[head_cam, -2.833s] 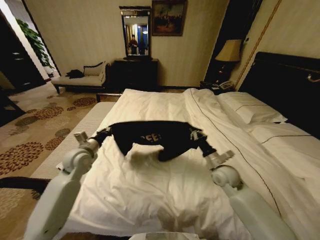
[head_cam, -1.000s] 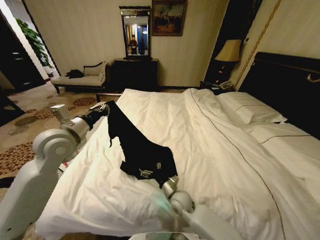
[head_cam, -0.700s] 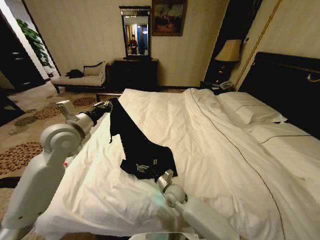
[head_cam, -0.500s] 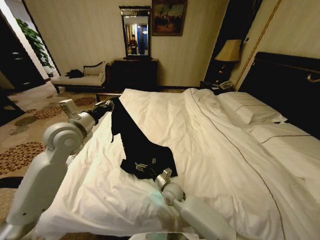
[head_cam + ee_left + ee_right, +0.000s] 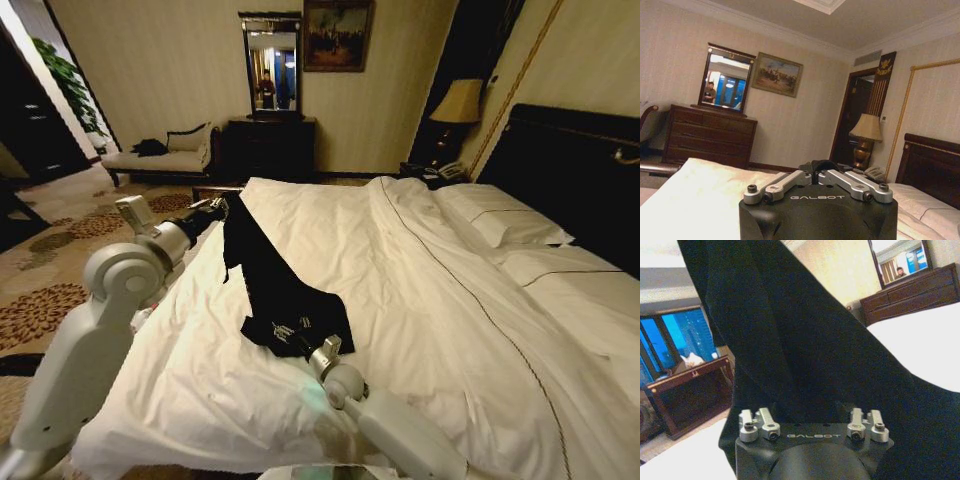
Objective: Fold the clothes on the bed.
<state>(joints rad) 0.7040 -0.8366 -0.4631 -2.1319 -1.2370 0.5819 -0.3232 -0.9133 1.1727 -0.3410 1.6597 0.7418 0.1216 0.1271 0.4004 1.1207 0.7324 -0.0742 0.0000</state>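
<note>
Left end effector [image 5: 218,208] clamped on one end of the black short-sleeved T-shirt [image 5: 275,285], at the left edge of the white-duveted double bed [image 5: 420,290]. Shirt runs as a diagonal strip down to right end effector [image 5: 308,348], open at its other end. Dark wooden dresser [image 5: 268,150] beyond. Barely changed from half a second ago.

The black T-shirt [image 5: 272,282] stretches across the bed [image 5: 420,300] between left claw [image 5: 220,207] and right claw [image 5: 305,343]

Black T-shirt [image 5: 272,283], white bed [image 5: 420,290]
</note>
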